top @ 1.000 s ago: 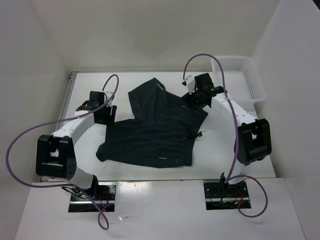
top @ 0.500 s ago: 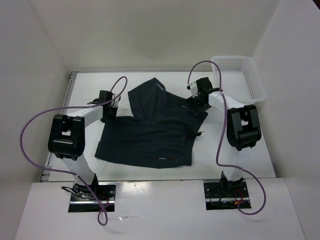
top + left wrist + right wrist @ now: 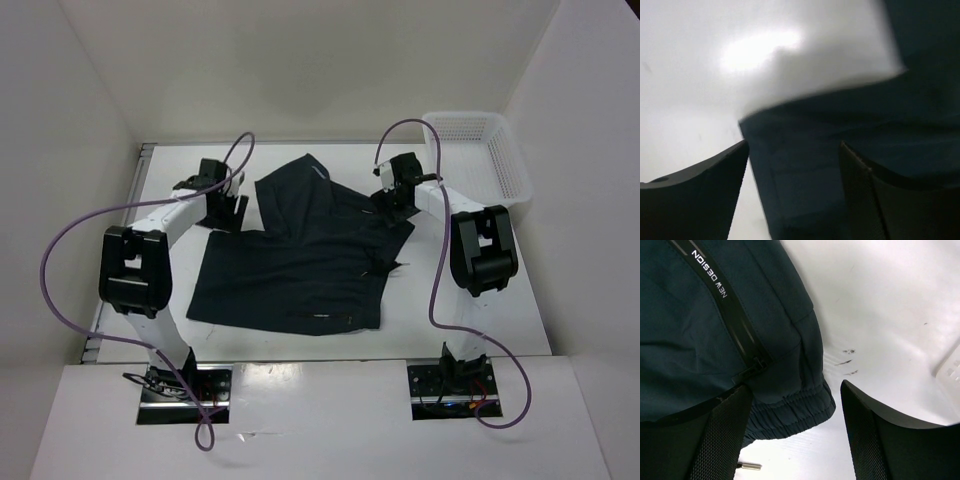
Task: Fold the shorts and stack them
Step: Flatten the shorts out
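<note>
Two grippers (image 3: 228, 207) (image 3: 388, 200) agape over shorts (image 3: 300, 268)

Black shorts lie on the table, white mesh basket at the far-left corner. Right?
Wrong side. The basket sits at the far-right corner, as the top external view shows. The shorts do lie on the table.

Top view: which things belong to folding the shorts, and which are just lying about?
Job: the shorts, black, spread on the table; left gripper and right gripper, both open at their edges.
Lying about: white mesh basket, far right corner.
</note>
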Controlling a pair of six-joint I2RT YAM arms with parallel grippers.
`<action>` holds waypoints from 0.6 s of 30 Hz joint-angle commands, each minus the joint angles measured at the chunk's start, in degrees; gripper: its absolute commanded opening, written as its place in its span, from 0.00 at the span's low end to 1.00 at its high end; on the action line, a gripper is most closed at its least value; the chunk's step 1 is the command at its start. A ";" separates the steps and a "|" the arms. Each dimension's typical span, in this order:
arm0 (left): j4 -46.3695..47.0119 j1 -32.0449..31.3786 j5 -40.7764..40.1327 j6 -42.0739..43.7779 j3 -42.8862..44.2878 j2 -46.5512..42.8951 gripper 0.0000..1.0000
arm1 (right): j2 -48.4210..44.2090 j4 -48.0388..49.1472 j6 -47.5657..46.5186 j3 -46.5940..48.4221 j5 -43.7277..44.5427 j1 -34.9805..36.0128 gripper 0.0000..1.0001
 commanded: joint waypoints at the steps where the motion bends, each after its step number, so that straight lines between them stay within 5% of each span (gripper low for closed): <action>1: 0.19 -3.50 4.53 -0.01 11.61 0.28 0.80 | 0.56 3.60 1.34 3.88 1.60 0.34 0.75; 13: 5.21 -8.08 4.62 -0.01 32.71 25.40 0.85 | 1.08 5.27 2.57 3.26 2.66 0.34 0.75; 18: 7.65 -9.31 1.20 -0.01 32.04 26.83 0.81 | 1.08 5.27 2.57 3.26 2.66 0.34 0.77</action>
